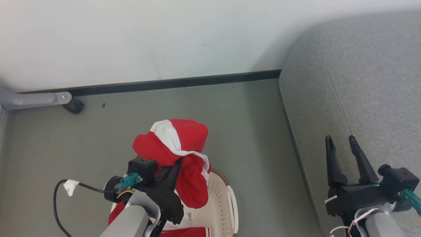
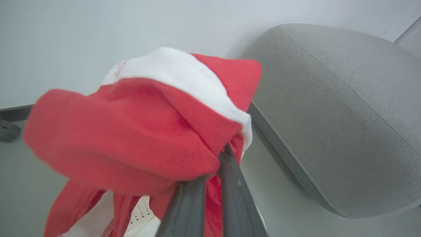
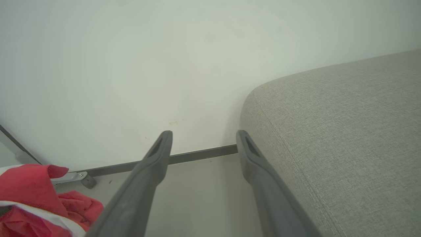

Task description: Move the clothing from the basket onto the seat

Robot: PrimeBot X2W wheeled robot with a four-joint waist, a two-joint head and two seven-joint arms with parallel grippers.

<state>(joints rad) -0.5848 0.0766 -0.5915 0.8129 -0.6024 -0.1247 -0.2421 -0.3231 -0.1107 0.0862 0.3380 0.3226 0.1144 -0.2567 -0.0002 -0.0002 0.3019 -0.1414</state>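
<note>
A bright red garment with a white band (image 1: 177, 144) hangs lifted above the cream perforated basket (image 1: 220, 204), with my left gripper (image 1: 176, 164) shut on it. In the left wrist view the fabric (image 2: 138, 131) bunches over the closed fingers (image 2: 227, 184). More red and white clothing (image 1: 184, 232) lies in the basket below. The grey seat (image 1: 361, 82) spreads to the right. My right gripper (image 1: 342, 144) hovers open over the seat's left edge, nothing between its fingers (image 3: 151, 168).
A white wall with a dark baseboard (image 1: 171, 84) runs behind. A grey metal leg with a black foot (image 1: 74, 105) stands at the left. A black cable (image 1: 59, 200) loops by my left arm. Grey floor (image 1: 250, 131) lies between basket and seat.
</note>
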